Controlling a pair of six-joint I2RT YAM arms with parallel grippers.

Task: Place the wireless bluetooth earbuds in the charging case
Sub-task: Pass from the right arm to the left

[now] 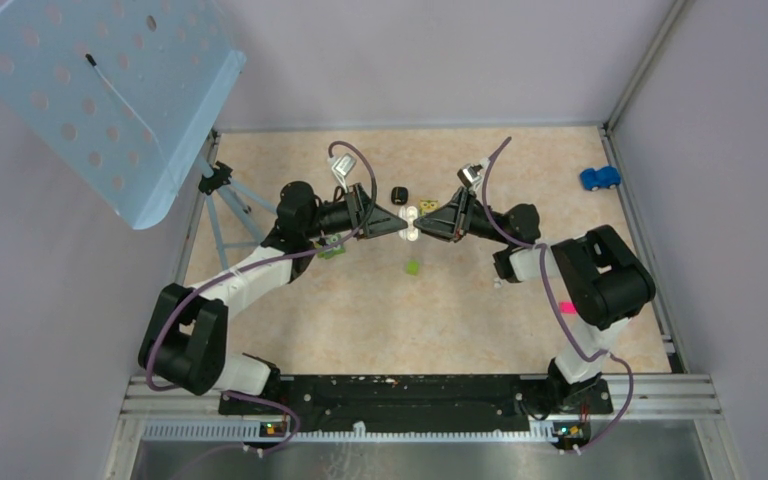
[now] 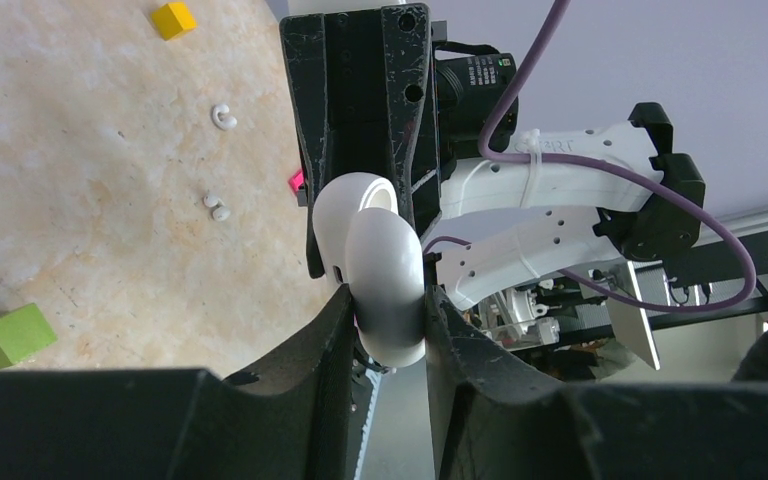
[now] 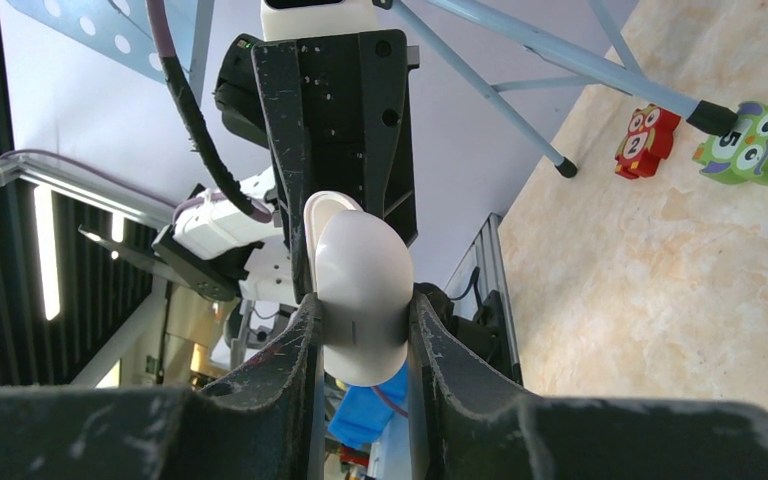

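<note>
Held in the air over the middle of the bench [image 1: 460,320], well apart from its edges, the white case [image 3: 360,270] is clamped at one end by the left fingers [image 2: 305,350] and at the other by the right fingers [image 3: 290,350], its lid partly open, and the earbuds cannot be made out.

The charging case [image 2: 385,270] is seen to be open.

The charging case [image 1: 412,223] is a glossy white, rounded pebble, held clear of the tabletop [image 1: 460,325] just beyond the green cube [image 1: 413,267] in the overhead view. It looks hinged partly open. One half is pinched in the left end effector [image 2: 388,315], the other in the right end effector [image 3: 365,325].
</note>
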